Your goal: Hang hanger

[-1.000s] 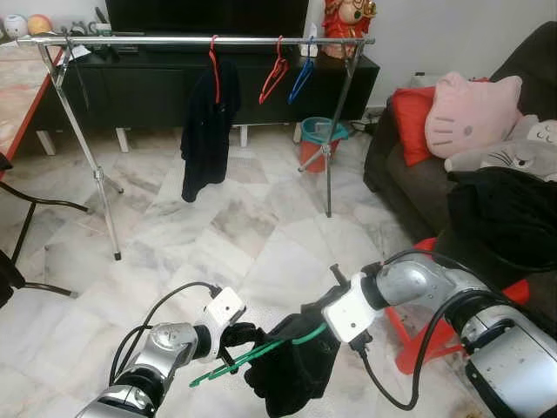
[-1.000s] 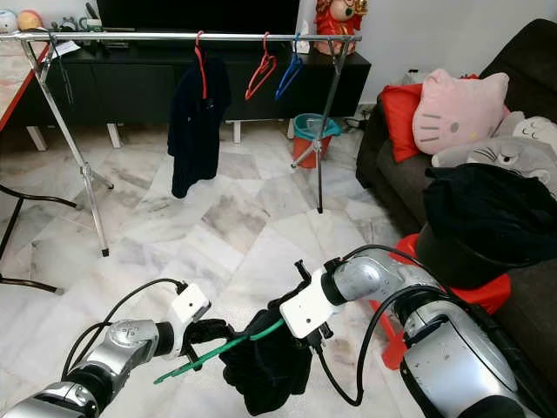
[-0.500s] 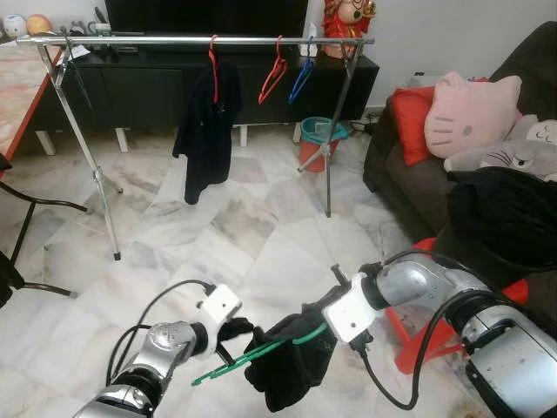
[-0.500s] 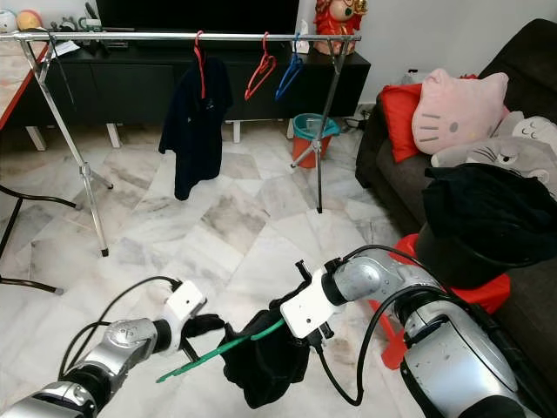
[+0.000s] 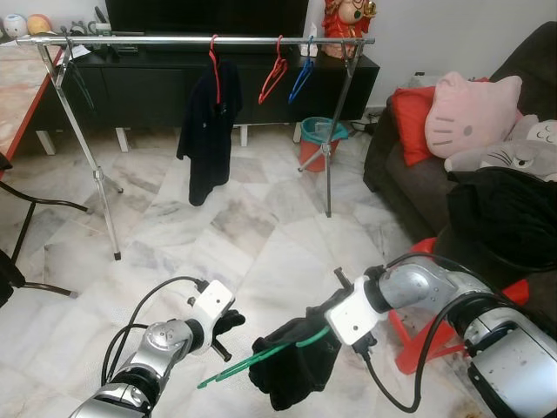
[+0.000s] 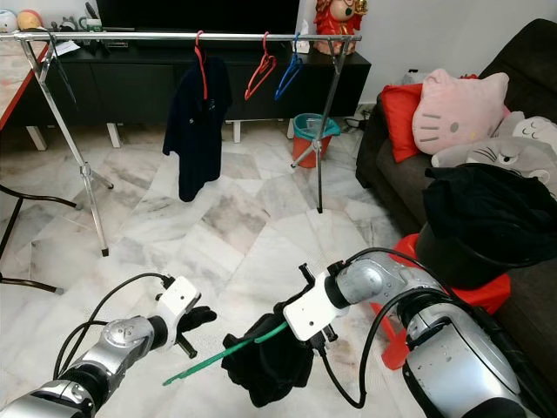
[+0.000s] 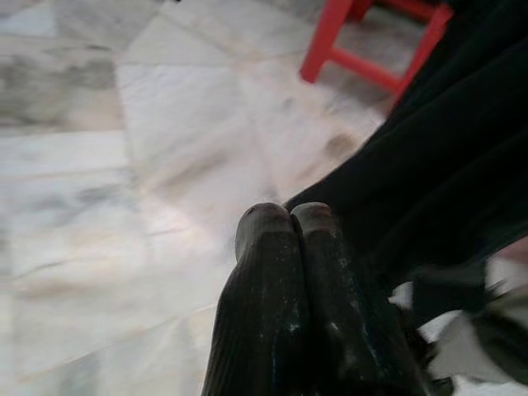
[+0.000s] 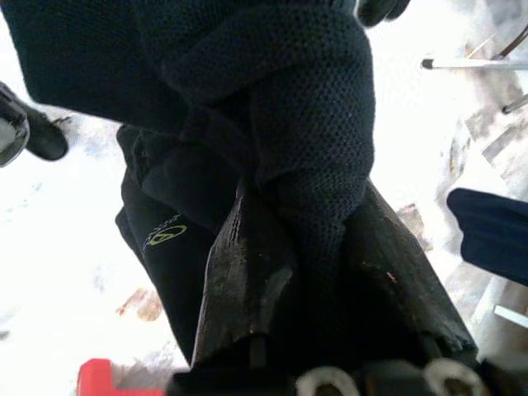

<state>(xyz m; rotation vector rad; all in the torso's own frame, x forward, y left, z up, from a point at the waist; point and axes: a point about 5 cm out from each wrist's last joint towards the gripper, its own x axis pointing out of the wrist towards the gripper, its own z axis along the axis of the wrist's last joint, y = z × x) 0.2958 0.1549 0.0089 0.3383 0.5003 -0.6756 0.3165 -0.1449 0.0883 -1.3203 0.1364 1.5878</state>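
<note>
Since one second ago the left gripper (image 5: 228, 324) has been drawn off the green hanger (image 5: 261, 354); its two black fingers (image 7: 285, 247) are seen pressed together with nothing between them, at about 1 o'clock from the hanger's free end and clear of it. The hanger, with the black garment (image 5: 291, 366) draped on it, is now carried by the right gripper (image 5: 324, 324) alone, low at 6 o'clock in the head view. In the right wrist view its fingers (image 8: 247, 272) are seen clamped over a fold of the knit and, judged from the head view, over the hanger beneath.

Judgement: the handover to one arm is complete; the carry to the clothes rail (image 5: 196, 40) at 12 o'clock, well apart, is not yet begun.

Materials:
- Hanger: thin green plastic, straight bar, slightly tilted.
- Garment: black open-mesh knit, limp and bunched, small yellow-green logo (image 8: 162, 235).
- Rail: polished metal tube on splayed legs; a dark shirt (image 5: 207, 131) on a red hanger, plus empty red (image 5: 272, 74) and blue (image 5: 302, 77) hangers.
- Floor (image 5: 252, 226): glossy veined marble tile.
</note>
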